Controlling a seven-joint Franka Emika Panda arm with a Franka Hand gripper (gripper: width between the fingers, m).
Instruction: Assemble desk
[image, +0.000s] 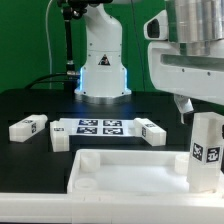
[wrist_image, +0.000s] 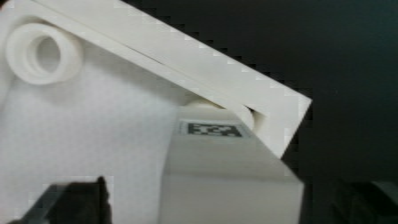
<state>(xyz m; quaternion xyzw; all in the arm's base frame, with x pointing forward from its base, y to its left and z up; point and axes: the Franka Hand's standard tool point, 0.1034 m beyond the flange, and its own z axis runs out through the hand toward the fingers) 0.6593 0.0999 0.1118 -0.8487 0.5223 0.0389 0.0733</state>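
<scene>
Exterior view, starting at its left: one leg of the desk lies on its side on the black table, a tag showing on a long side. Just right of it a second leg lies at the left end of the marker board, which rests flat in front of the robot base. A third leg lies at the board's right end, also on its side. Nearer the camera than all of these sits the desk top, a wide rimmed white tray lying flat on the table. At its right end the fourth leg stands upright, a black-and-white tag on the face toward the camera, its foot at the tray's right corner. The arm's white body hangs above it at the exterior view's right, and one dark finger reaches down beside the leg's top. In the wrist view the pincer is open above this fourth leg: the white block shows in the gap between the dark fingers, and its far end with the tag meets the desk top near a corner. A round raised socket shows at another part of the top, away from the leg.
</scene>
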